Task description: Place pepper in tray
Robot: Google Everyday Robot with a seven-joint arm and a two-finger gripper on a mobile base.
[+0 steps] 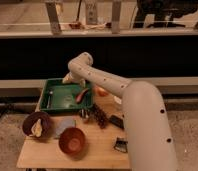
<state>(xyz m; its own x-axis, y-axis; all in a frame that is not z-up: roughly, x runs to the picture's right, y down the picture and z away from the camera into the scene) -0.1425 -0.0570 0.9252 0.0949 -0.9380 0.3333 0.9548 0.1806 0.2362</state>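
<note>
The green tray (54, 102) sits at the back left of the wooden table. The slim orange-red pepper (82, 94) lies slanted at the tray's right side, against its right wall. My gripper (68, 78) hangs over the tray's back edge, up and to the left of the pepper and apart from it. The white arm runs from the gripper up to an elbow and down to the lower right, hiding part of the table's right side.
A round orange fruit (101, 91) sits just right of the tray. Two reddish-brown bowls (36, 124) (72, 140) stand at the front left, with a grey item (64, 126) between them. A dark cluster (99, 116) and small dark objects (116, 121) (121, 145) lie beside the arm.
</note>
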